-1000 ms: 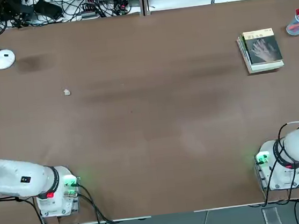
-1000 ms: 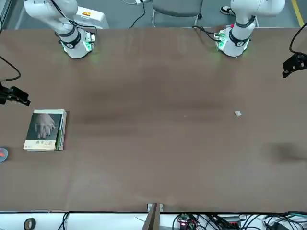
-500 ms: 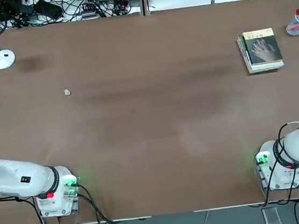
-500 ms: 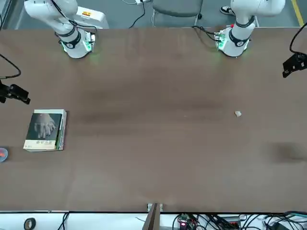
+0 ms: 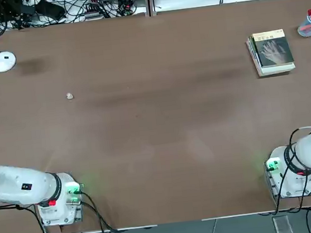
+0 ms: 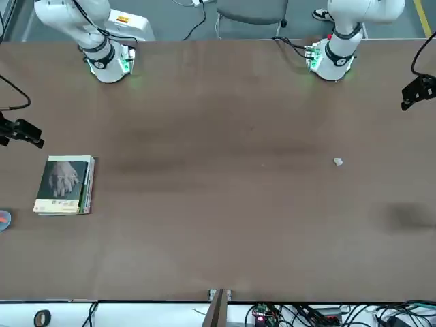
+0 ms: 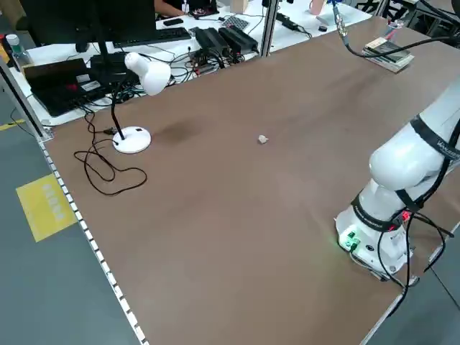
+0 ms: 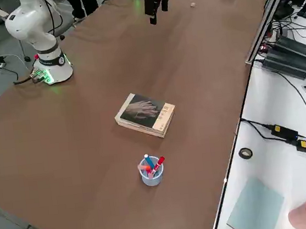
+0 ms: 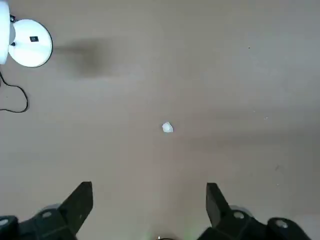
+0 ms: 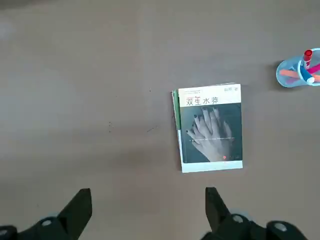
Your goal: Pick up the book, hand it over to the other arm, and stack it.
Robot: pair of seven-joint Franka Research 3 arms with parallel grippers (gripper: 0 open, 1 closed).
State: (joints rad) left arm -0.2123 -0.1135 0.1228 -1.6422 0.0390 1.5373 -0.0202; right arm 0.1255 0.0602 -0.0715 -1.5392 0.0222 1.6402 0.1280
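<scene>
The book (image 5: 273, 50) has a dark grey cover with a pale hand and a tan band. It lies flat at the far right of the table on top of a green-and-white book (image 10: 175, 111). It also shows in the front view (image 6: 65, 184) and the right side view (image 8: 144, 113). High above the table, my right gripper (image 10: 147, 210) looks down on the book (image 10: 212, 127), open and holding nothing. My left gripper (image 9: 148, 205) is open too, high over the left half of the table, far from the book.
A blue cup of pens (image 5: 309, 24) stands just beyond the book toward the right edge. A white desk lamp (image 5: 2, 62) sits at the far left. A small white scrap (image 5: 69, 96) lies nearby. The arm bases (image 5: 58, 203) stand along the near edge.
</scene>
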